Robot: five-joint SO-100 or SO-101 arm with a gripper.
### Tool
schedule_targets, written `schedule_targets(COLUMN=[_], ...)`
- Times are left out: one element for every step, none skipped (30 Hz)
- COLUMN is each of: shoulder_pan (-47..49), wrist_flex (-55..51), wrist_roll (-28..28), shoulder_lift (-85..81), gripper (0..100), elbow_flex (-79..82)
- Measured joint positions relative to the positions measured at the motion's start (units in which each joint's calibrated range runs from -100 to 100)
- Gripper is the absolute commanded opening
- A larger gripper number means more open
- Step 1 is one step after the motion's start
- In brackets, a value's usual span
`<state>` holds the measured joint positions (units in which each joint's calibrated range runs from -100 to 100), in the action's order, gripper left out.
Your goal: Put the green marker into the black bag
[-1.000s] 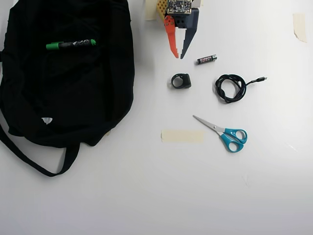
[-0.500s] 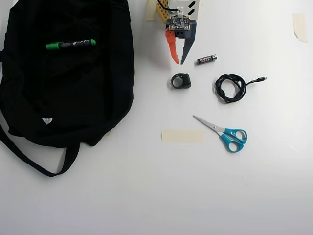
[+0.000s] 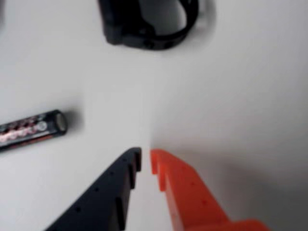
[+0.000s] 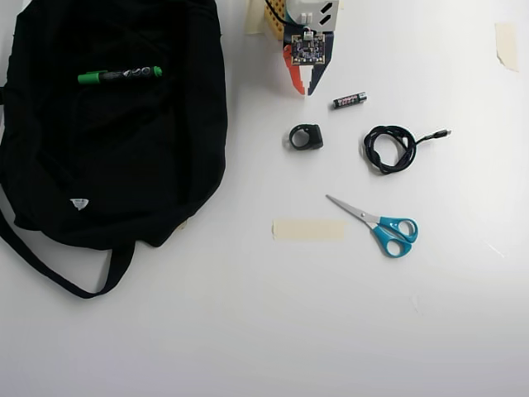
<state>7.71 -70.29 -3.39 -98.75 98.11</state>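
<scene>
In the overhead view the green marker (image 4: pixel 120 75) lies flat on top of the black bag (image 4: pixel 116 174), near the bag's upper left, with its green cap pointing left. The bag fills the left third of the table. My gripper (image 4: pixel 304 91) hangs at the top centre, well to the right of the bag and apart from the marker. The wrist view shows the black and orange fingertips almost touching, so the gripper (image 3: pixel 145 157) is shut with nothing between them. Neither marker nor bag appears in the wrist view.
A small battery (image 4: pixel 350 100) (image 3: pixel 31 129) lies just right of the gripper. A black clip-like ring (image 4: pixel 306 136) (image 3: pixel 149 24) sits below it. A coiled cable (image 4: pixel 390 149), teal scissors (image 4: pixel 380 225) and a tape strip (image 4: pixel 307 230) lie further down.
The fingers have closed from a spread stance to shut, and the arm has drawn back toward the top edge. The marker and bag have not moved.
</scene>
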Motion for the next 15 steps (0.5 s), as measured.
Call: schedule_targets(shoulder_pan=[-0.4,-0.4,-0.1,-0.1,-0.4,-0.4,-0.4,-0.4,-0.4,-0.4,-0.4,-0.4,-0.4,-0.4,-0.4], wrist_flex=[0.0,0.0,0.0,0.0,-0.1,-0.1,-0.1,-0.1,-0.1,-0.1,-0.1,-0.1,-0.1,-0.1,-0.1], wrist_roll=[0.0,0.0,0.0,0.0,0.0,0.0,0.0,0.0,0.0,0.0,0.1,0.1,0.1,0.1,0.1], shoulder_lift=[0.0,0.0,0.0,0.0,0.0,0.0,0.0,0.0,0.0,0.0,0.0,0.0,0.0,0.0,0.0], gripper=[2,2,2,2,2,2,2,2,2,2,2,2,2,2,2], elbow_flex=[0.0,0.0,0.0,0.0,0.0,0.0,0.0,0.0,0.0,0.0,0.0,0.0,0.0,0.0,0.0])
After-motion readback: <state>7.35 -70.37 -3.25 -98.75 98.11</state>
